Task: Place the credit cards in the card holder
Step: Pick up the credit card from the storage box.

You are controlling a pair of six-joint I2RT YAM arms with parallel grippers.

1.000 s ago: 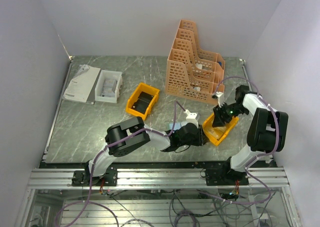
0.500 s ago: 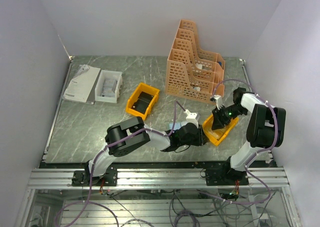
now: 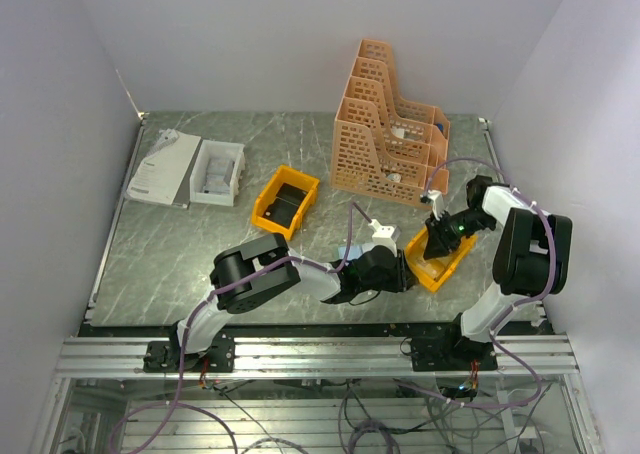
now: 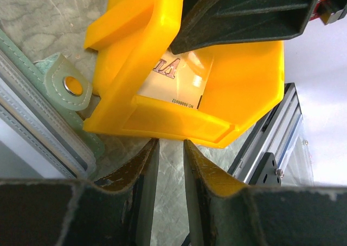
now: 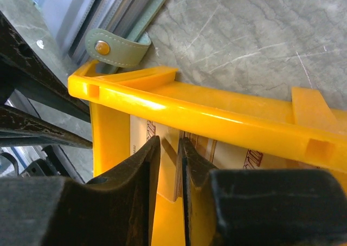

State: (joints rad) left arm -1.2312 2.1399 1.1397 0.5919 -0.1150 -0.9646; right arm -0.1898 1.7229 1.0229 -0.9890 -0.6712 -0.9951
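- The credit cards (image 5: pixel 227 148) lay flat in the near yellow bin (image 3: pixel 441 261) at the right side of the table (image 3: pixel 200 244). The card holder (image 4: pixel 59 102) lay on the table just beside that bin, its snap strap touching the bin's corner.
- The right fingers (image 5: pixel 154 159) reached down inside the bin with only a narrow gap between them and the pale edges of the cards in that gap. I could not tell whether the cards were already pinched.
- The left fingers (image 4: pixel 149 167) hovered low at the bin's outer wall, narrowly apart and holding nothing, with bare table showing between them.
- The step in hand seemed to be picking a card. To do it well, the right fingers should grip one card's edge, not the whole stack. They should keep clear of the bin's front lip and lift straight up before crossing to the card holder.
- The left fingers would probably serve best by steadying or opening the card holder, since the bin crowds it.
- Counted:
  - one card holder
  - at least two overlapping cards, the full number hidden
  - two yellow bins, the second bin (image 3: pixel 285 202) standing well apart
  - one orange file rack (image 3: pixel 390 124)
  - one white box (image 3: pixel 217 171)
  - one booklet (image 3: pixel 160 166)
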